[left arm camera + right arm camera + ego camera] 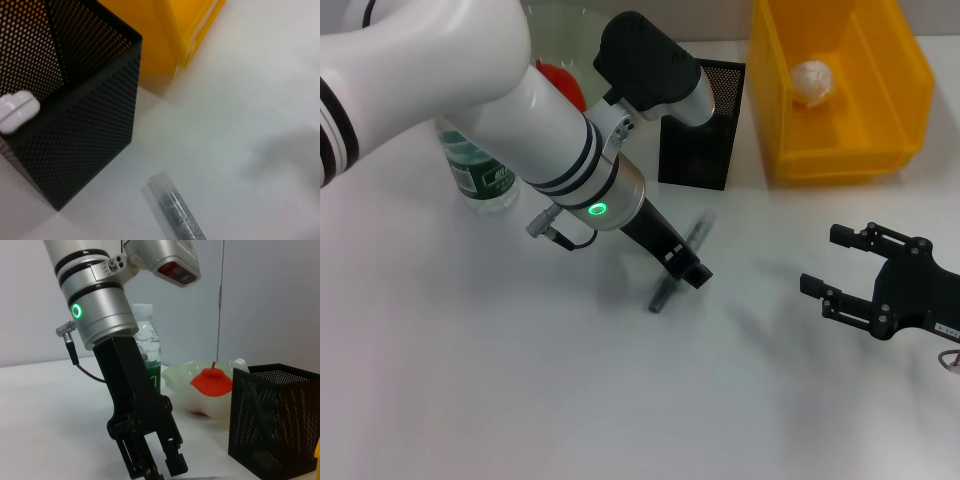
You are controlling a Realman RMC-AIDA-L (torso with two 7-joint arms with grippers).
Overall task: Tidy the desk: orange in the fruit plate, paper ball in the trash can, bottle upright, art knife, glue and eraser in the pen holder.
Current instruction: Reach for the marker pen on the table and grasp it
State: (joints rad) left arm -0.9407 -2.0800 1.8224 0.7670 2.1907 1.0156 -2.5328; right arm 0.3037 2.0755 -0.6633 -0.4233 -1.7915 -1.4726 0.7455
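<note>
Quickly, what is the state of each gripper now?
Left gripper: open, holding nothing.
Right gripper: open, holding nothing.

No legible text anywhere; print on clear plastic bottle's dark green label (pixel 488 180) too small to read.

The white worktop (pixel 470 380) carries the yellow trash can (pixel 775 100) at the far right, with the black mesh pen holder (pixel 695 150) just beside it. The bottle (pixel 480 180) stands upright at the far left, near the pale-green fruit plate (pixel 180 382). A slim grey art knife (pixel 665 290) lies in the middle.
</note>
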